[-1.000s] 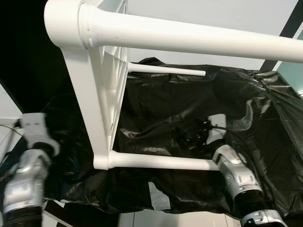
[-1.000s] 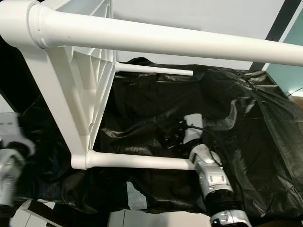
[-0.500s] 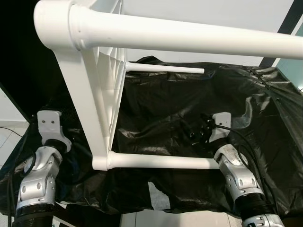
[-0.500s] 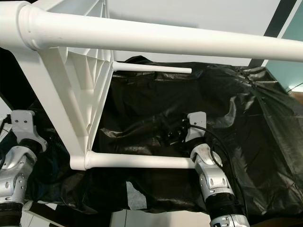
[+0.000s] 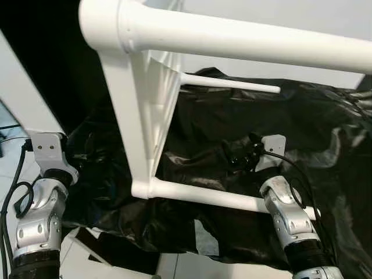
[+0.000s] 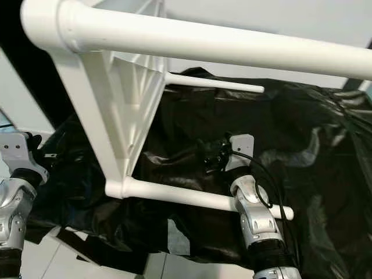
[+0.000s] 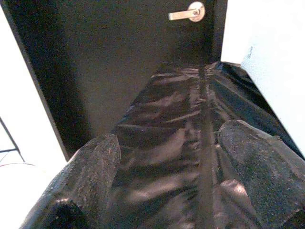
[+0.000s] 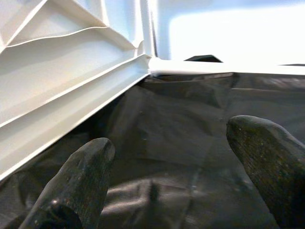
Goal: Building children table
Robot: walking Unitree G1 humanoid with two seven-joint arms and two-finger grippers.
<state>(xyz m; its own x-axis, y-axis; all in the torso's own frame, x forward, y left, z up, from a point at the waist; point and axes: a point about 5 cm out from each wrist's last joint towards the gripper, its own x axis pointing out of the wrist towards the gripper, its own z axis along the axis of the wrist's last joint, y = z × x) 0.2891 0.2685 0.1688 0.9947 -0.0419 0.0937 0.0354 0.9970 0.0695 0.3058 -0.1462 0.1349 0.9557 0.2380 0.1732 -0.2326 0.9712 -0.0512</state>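
Note:
A white children's table [image 5: 152,104] lies on its side on black plastic sheeting [image 5: 203,125], ribbed underside facing right. One leg [image 5: 250,40] crosses the top of the head views, a second leg [image 5: 215,196] lies low on the sheeting, and a third leg [image 5: 232,83] sticks out farther back. My right gripper [image 5: 237,154] hovers just beyond the low leg, open and holding nothing; in the right wrist view its fingers [image 8: 78,179] point out over the sheeting. My left gripper [image 7: 167,162] is open over the sheeting, its wrist [image 5: 49,157] left of the tabletop.
A black door with a silver lever handle [image 7: 187,13] stands beyond the sheeting's left end, with white wall [image 7: 262,43] beside it. Pale floor [image 5: 87,256] shows below the sheeting's front edge. A grey patch [image 5: 204,235] lies under the low leg.
The camera has swung, shifting the table rightward in the picture. My left arm has moved a little beside the tabletop's left edge. The right gripper stays beyond the low leg.

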